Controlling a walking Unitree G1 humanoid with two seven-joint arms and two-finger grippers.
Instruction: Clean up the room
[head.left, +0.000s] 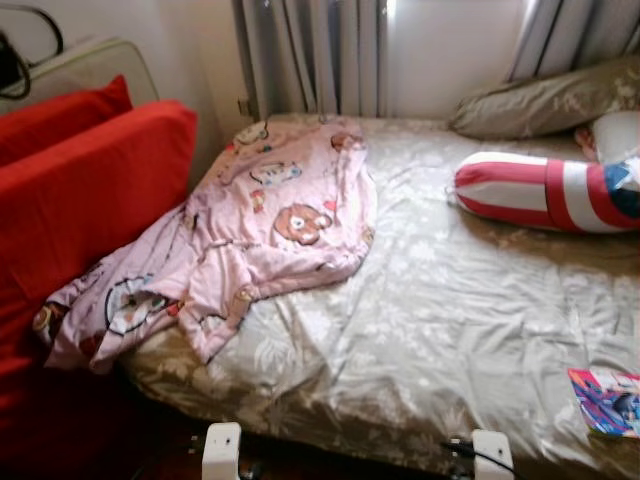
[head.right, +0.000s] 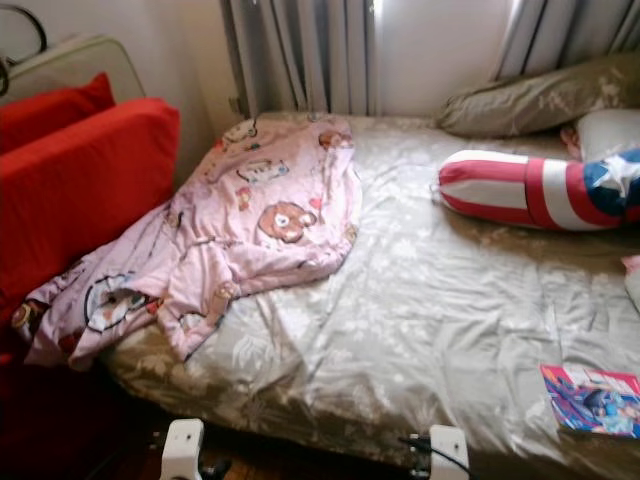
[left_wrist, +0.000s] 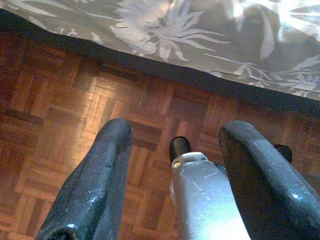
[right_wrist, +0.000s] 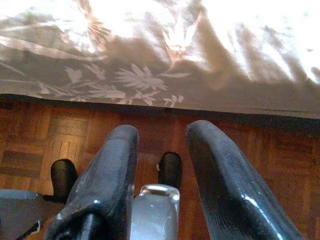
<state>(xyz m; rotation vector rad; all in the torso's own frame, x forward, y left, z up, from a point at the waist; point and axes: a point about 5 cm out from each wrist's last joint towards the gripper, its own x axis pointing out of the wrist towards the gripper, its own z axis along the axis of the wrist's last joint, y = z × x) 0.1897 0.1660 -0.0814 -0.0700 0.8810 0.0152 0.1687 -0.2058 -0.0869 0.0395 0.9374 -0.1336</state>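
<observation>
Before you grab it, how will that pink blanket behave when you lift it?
The pink blanket is probably floppy: it lies creased and rumpled, one end spilling off the bed. It would likely sag and trail from one grip. It looks thin, so probably light.

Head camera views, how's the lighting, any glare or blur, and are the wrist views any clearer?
Left eye view: the window behind the curtains is blown out, the bed sheet shines pale, and the whole picture is slightly soft. Right eye view: the same. Left wrist view: sharp on the parquet floor. Right wrist view: sunlight overexposes the sheet; the right gripper is open.
</observation>
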